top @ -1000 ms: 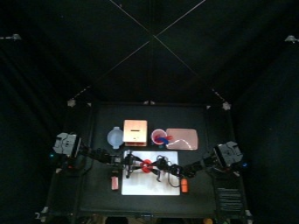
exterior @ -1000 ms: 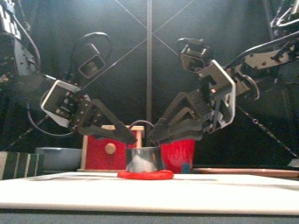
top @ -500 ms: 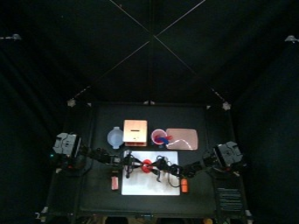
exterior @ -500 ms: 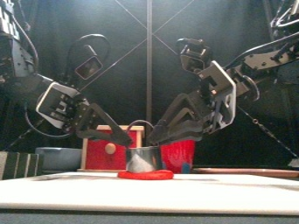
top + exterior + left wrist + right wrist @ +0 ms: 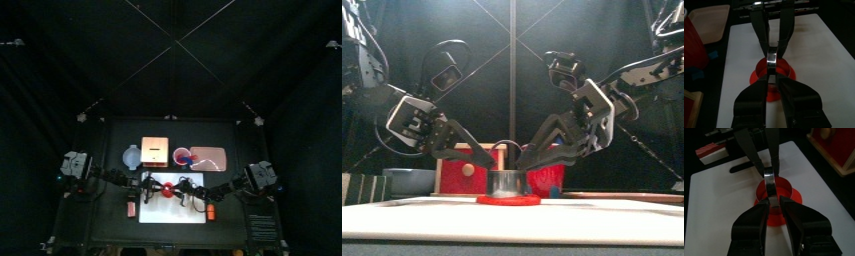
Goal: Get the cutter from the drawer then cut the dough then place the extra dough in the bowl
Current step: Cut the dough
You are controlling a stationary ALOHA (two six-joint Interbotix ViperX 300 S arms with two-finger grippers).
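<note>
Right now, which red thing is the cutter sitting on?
The flat red dough on the white board, under the cutter. The red cup and red drawer front stand behind it.

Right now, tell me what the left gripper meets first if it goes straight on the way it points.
The metal cutter, which its jaws look closed on, standing on the red dough. Just beyond, the right gripper faces it from the opposite side.

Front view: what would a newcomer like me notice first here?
The left claw and right claw lean in from either side and meet at mid-table, both pinching a round metal cutter. It stands on a red dough disc on the white cutting board, with a red-fronted wooden box behind.
</note>
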